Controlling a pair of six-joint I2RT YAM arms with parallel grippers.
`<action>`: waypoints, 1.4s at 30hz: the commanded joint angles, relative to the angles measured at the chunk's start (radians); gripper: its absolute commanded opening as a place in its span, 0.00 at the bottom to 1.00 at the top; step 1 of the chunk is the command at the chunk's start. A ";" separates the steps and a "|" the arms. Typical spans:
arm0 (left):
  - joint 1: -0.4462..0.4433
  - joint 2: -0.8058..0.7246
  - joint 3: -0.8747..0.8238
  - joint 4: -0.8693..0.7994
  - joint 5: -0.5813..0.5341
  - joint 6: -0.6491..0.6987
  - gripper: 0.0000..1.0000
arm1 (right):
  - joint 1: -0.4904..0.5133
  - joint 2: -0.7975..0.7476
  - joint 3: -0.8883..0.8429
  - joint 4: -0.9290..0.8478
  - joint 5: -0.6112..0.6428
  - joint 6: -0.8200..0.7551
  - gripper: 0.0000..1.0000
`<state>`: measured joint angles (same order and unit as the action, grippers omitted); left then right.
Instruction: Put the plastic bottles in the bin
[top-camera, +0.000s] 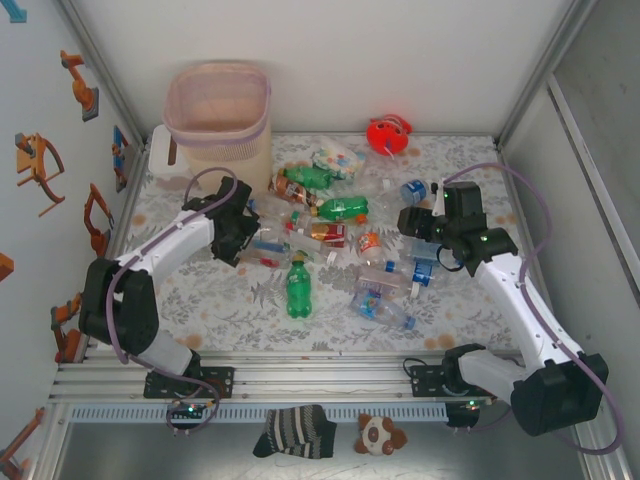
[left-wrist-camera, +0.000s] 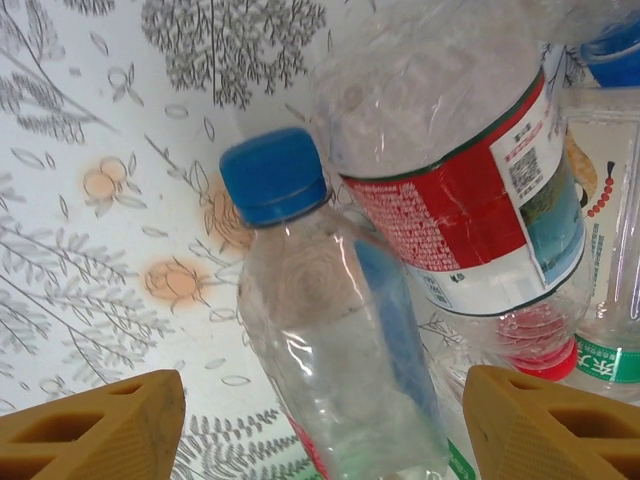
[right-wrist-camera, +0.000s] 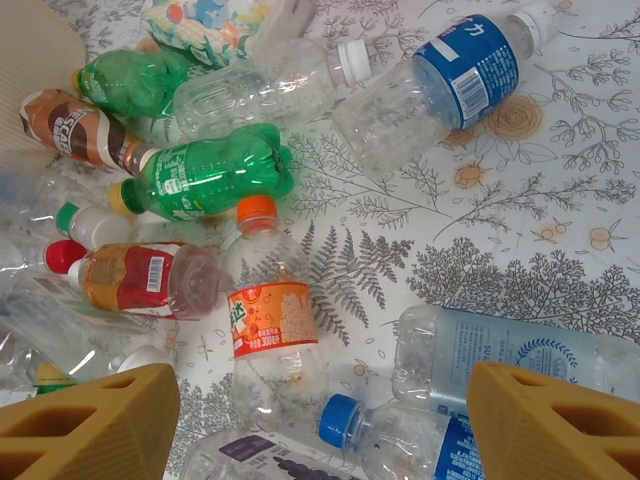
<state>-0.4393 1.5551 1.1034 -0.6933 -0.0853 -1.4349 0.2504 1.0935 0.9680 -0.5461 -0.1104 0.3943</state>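
The plastic bottles (top-camera: 340, 208) lay scattered across the middle of the patterned counter (top-camera: 230, 310). The pink bin (top-camera: 225, 150) stood upright at its far left corner. The left claw (left-wrist-camera: 320, 410) stood wide open astride a clear blue-capped bottle (left-wrist-camera: 320, 330), gripping nothing. The right claw (right-wrist-camera: 320, 405) hung open above other bottles, holding nothing.

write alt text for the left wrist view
A clear bottle with a blue cap lies between the open yellow fingers of the left gripper. A larger clear bottle with a red label lies beside it on a leaf-patterned tablecloth.
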 joint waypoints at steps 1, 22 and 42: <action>-0.018 0.034 0.012 -0.018 0.037 -0.118 0.73 | 0.008 -0.019 -0.006 -0.015 0.020 0.008 0.75; -0.056 0.181 0.044 0.082 0.116 -0.171 0.73 | 0.010 -0.048 -0.006 -0.036 0.035 0.003 0.75; -0.065 0.174 0.033 0.054 0.078 -0.179 0.58 | 0.010 -0.089 -0.010 -0.060 0.052 0.008 0.75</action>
<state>-0.4980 1.7645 1.1313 -0.5987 0.0185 -1.5913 0.2523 1.0248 0.9680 -0.5919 -0.0834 0.3939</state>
